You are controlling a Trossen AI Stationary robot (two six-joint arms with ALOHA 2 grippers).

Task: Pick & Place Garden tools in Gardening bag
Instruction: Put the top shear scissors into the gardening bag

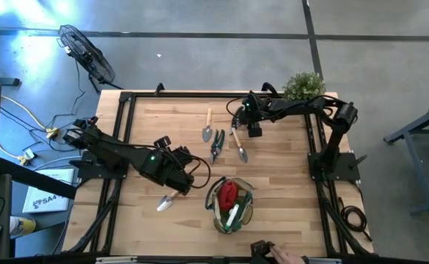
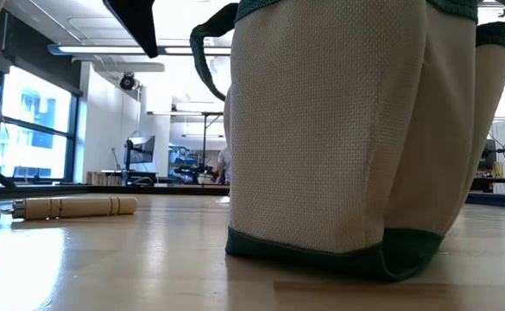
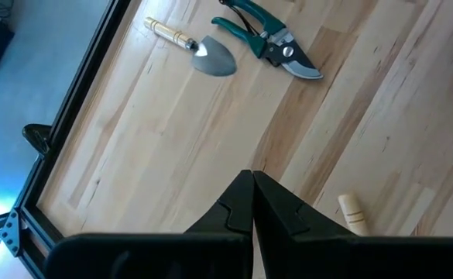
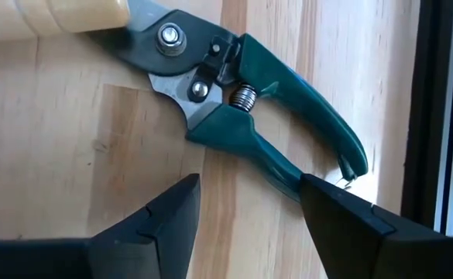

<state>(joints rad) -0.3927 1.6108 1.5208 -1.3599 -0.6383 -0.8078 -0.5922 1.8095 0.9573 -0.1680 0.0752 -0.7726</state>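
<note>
The gardening bag [image 1: 230, 207] stands near the table's front edge, with a red piece [image 1: 229, 192] and a green-and-white bottle [image 1: 233, 217] inside. On the wood lie a trowel [image 1: 207, 130], green-handled pruners [image 1: 216, 144], a second trowel [image 1: 239, 145] and a third [image 1: 166, 202]. My right gripper [image 4: 249, 186] is open over the pruners [image 4: 241, 101]; its fingers straddle the lower handle [image 4: 276, 167]. A wooden handle [image 4: 63, 12] lies over the blade. My left gripper [image 3: 253, 177] is shut and empty above the table [image 1: 188, 180]. My right gripper comes down slanting from the far right, its fingers across the pruners' lower handle near its free end. One fingertip [image 4: 319, 201] overlaps the handle [image 4: 288, 177] in the wrist view. Whether it touches, I cannot tell. The pruners lie flat on the table.
A bushy green plant [image 1: 303, 85] stands at the far right corner. The black table frame [image 4: 431, 116] runs well away from the pruners. A person's hand [image 1: 287, 257] shows at the near edge. In the low view the bag [image 2: 347, 130] fills the middle, a wooden handle [image 2: 75, 207] left of it.
</note>
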